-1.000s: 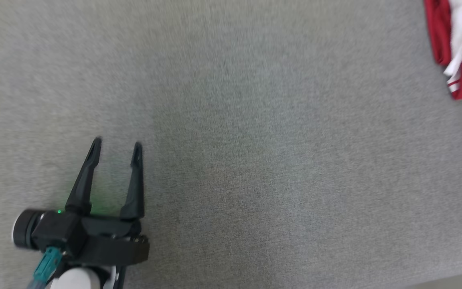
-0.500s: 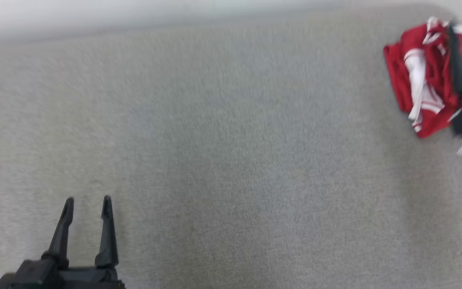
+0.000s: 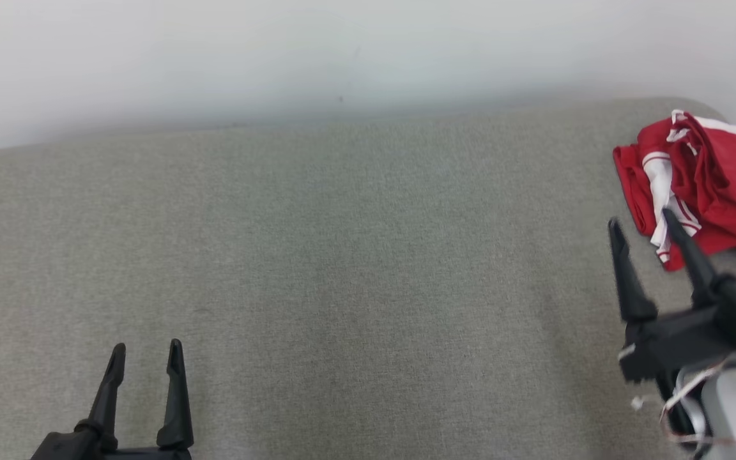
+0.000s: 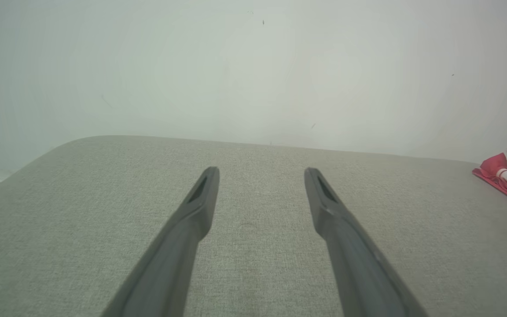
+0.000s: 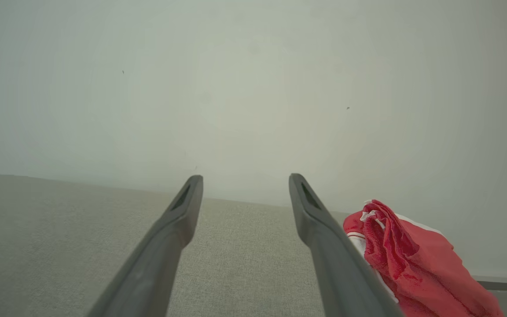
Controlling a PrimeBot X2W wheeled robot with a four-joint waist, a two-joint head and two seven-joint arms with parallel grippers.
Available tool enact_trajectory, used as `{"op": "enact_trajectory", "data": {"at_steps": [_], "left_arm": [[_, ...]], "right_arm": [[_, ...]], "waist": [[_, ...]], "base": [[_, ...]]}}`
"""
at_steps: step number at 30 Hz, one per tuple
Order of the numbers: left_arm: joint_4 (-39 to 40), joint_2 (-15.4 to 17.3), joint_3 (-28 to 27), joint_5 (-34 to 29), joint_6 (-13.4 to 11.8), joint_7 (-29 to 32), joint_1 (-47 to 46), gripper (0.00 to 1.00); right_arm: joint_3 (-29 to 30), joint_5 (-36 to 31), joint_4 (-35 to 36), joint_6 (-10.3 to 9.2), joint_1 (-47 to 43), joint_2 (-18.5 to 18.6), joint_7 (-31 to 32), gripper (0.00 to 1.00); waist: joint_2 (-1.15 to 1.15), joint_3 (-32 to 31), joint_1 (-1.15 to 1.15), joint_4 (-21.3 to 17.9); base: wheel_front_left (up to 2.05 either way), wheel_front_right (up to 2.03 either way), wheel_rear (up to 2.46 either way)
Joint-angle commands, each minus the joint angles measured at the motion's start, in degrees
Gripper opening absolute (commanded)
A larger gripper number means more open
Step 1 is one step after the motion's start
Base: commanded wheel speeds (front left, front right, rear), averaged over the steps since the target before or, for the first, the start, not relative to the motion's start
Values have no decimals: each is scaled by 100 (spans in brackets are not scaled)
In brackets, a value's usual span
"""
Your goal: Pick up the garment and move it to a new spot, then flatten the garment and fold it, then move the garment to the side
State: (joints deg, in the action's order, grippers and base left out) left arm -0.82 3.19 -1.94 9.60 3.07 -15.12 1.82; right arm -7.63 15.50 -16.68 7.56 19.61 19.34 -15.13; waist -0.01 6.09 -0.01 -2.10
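At far right corner of grey cushion (image 3: 342,255), note crumpled red garment (image 3: 713,172), ungrasped, right gripper (image 3: 641,220) spread and empty just beside it, left gripper (image 3: 147,346) spread well apart; treat setting aside as done.

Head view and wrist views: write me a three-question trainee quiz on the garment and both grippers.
1. True or false: the right gripper is shut on the red and white garment.
2. Where does the garment lie on the grey upholstered surface in the head view? A) far right corner B) centre C) near left edge
3. Which is nearer the garment, the left gripper or the right?

Key
1. False: its fingers stand apart with nothing between them.
2. A.
3. The right gripper.
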Motion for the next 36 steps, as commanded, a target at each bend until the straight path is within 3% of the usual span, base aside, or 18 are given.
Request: {"op": "enact_trajectory", "data": {"at_steps": [1, 13, 36], "left_arm": [[-51, -10, 16, 11, 39, 2, 28, 100], [-290, -16, -111, -24, 170, 2, 104, 100], [-532, -31, -146, -27, 244, 2, 1, 100]], "right_arm": [[65, -42, 123, -19, -298, -123, 2, 100], [438, -242, 713, -19, -1668, -789, 2, 100], [372, -109, 636, -19, -1880, -1175, 2, 100]], "waist": [[1, -170, 1, 88], [1, -465, 1, 101], [1, -520, 1, 169]], "base": [[0, 0, 0], [0, 0, 0], [0, 0, 0]]}}
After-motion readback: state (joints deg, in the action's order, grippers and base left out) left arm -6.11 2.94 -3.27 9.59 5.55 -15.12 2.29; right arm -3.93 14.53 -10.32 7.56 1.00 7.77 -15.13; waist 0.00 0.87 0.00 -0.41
